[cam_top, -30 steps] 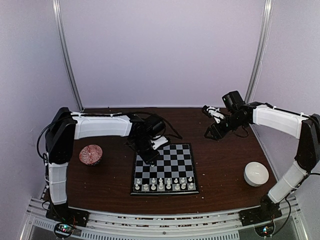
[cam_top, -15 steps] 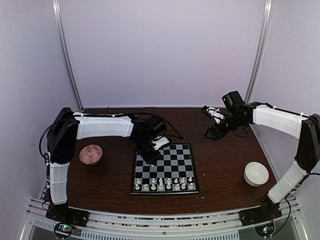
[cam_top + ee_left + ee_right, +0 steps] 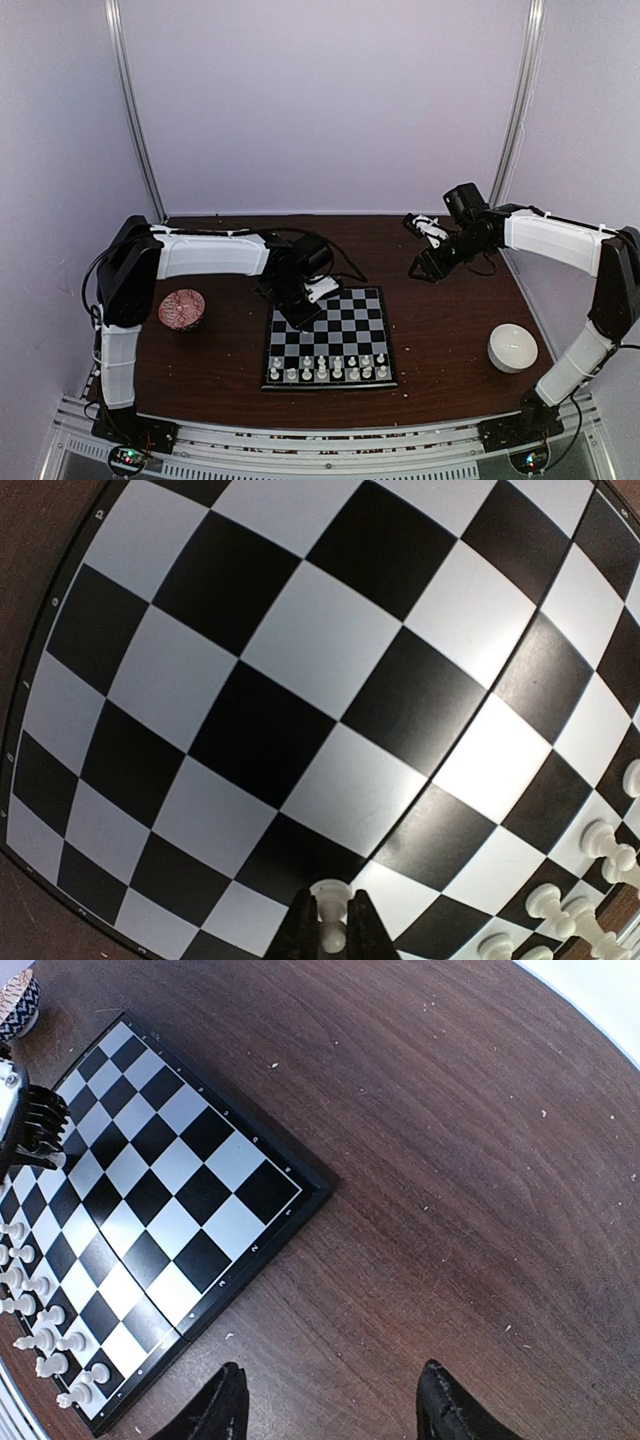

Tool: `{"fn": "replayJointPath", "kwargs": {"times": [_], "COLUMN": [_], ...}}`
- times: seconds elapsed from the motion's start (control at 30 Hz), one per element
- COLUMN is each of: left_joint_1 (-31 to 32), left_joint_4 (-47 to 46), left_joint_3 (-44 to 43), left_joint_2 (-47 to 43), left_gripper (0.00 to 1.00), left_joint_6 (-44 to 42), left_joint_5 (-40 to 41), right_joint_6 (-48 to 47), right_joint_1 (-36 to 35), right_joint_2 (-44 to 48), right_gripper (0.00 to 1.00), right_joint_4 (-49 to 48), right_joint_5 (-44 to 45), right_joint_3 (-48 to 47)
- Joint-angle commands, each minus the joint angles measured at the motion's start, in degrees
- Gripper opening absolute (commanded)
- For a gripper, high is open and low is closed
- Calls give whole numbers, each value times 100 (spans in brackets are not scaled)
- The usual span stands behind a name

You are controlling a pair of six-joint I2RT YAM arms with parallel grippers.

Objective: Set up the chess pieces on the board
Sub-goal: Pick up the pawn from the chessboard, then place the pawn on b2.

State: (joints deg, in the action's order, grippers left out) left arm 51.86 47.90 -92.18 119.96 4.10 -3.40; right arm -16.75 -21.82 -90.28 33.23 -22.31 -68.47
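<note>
The left gripper (image 3: 331,912) has drawn slightly back toward the upper-left corner of the board (image 3: 341,320), pinching a white pawn (image 3: 327,890) above bare squares, while two rows of white chess pieces (image 3: 328,368) stand along the board's lower edge, and the right gripper (image 3: 335,1400) hangs partly open over the table (image 3: 440,330) at upper right.

The dark brown wooden bench (image 3: 440,330) bears a flat black-and-white checkered board (image 3: 345,320) mid-front, a red patterned bowl (image 3: 182,309) left, a white bowl (image 3: 512,347) right, and scattered pale crumbs (image 3: 544,1113).
</note>
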Motion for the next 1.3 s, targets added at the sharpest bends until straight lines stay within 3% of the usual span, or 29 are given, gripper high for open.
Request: {"fn": "replayJointPath", "kwargs": {"times": [0.0, 0.3, 0.67, 1.27], "left_joint_1": [0, 0, 43, 167], "left_joint_4": [7, 228, 422, 571], "left_joint_3": [-125, -57, 797, 1058], "left_joint_2": [48, -375, -1165, -981], "left_gripper": [7, 2, 1, 1], "left_joint_6": [-91, -130, -391, -629], "left_joint_5": [-57, -95, -783, -1317], "right_joint_6": [-65, -75, -83, -89], "right_joint_1": [29, 29, 34, 34], "right_joint_2": [-31, -38, -66, -74], "right_gripper": [58, 58, 58, 58], "right_joint_4": [34, 43, 52, 76], "right_joint_5": [-63, -63, -91, -143], "right_joint_3": [-183, -172, -191, -211]}}
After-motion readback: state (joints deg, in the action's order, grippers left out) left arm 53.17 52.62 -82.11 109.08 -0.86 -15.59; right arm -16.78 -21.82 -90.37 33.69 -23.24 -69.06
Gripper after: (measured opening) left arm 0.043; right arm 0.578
